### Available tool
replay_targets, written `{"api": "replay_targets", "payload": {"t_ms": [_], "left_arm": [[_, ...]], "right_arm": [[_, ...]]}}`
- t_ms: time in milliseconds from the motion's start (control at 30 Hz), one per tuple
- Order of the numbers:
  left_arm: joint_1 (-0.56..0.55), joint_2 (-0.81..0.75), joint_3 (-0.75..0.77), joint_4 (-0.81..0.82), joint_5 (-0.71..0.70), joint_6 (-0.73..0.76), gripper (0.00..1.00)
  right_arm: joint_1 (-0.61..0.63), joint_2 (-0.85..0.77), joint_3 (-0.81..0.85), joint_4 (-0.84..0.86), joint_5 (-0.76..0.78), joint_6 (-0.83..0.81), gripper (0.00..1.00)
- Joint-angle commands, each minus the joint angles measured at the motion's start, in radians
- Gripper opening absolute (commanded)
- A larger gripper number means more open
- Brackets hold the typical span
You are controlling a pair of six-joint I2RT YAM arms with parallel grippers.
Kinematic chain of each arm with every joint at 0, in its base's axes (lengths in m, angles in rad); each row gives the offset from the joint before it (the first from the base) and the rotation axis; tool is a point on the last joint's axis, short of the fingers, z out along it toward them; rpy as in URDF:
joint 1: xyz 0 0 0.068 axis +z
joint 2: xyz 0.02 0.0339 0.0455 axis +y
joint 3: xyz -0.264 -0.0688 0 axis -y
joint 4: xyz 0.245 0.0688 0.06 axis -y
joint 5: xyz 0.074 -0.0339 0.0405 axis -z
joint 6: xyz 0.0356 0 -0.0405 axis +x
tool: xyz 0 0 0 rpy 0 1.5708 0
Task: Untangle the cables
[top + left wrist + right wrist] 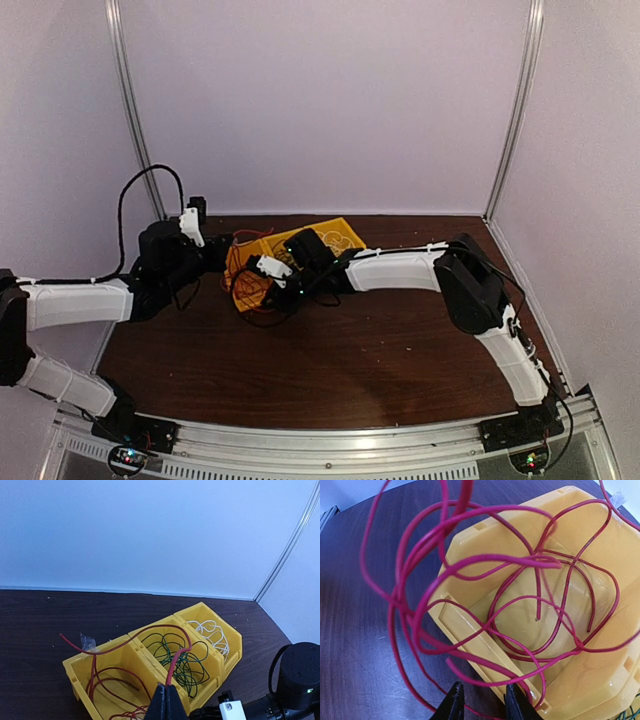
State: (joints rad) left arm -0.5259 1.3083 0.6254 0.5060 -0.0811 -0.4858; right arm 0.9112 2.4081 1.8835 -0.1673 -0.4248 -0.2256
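Step in hand: working the red cable [510, 557] free. No cable is fully out of the bin [232, 650] yet.

- Bin: yellow, three compartments in a row, toward the back of the table [40, 615]. Both arms reach in to it.
- Red cable: most of it lies in the end compartment. Several loops spill over that compartment's outer rim onto the table beside the bin. One long strand arches up and over the divider, above the middle compartment.
- Green cable [182, 667]: a loose nest in the middle compartment, under the red arch. Whether red and green are hooked together, cannot tell.
- White cable [212, 632]: coiled in the far end compartment, apart from the others.
- Left gripper [167, 702]: fingers pressed together, pinching the red strand, held above the near side of the bin.
- Right gripper [484, 695]: low over the outer rim of the red compartment. A narrow gap shows between its fingers. Red loops lie just ahead of the tips. Nothing is clearly caught; a strand may run between them at the frame edge, too close to tell.

Next move, as judged: the right needs one single red loop between its fingers, not a bunch, and must stay clear of the rim. With both holds set, drawing the hands apart should open the loops. Lift gently; a snag on the green could drag it along or shift the bin.
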Motion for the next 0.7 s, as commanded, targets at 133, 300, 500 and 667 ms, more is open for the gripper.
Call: {"api": "replay_targets", "payload": {"t_ms": [133, 300, 500, 667], "left_arm": [[-0.014, -0.088, 0.008, -0.101, -0.014, -0.038, 0.0], [-0.014, -0.061, 0.101, -0.23, -0.004, -0.045, 0.0], [-0.02, -0.116, 0.122, -0.319, 0.005, -0.098, 0.0], [-0.02, -0.127, 0.132, -0.406, -0.009, -0.09, 0.0]], "right_arm": [[-0.006, -0.012, 0.041, 0.062, 0.062, 0.043, 0.3], [-0.01, 0.008, 0.108, 0.052, 0.097, 0.035, 0.28], [-0.03, 0.019, 0.16, 0.047, 0.096, 0.048, 0.26], [-0.034, -0.021, 0.122, 0.055, 0.069, 0.032, 0.26]]}}
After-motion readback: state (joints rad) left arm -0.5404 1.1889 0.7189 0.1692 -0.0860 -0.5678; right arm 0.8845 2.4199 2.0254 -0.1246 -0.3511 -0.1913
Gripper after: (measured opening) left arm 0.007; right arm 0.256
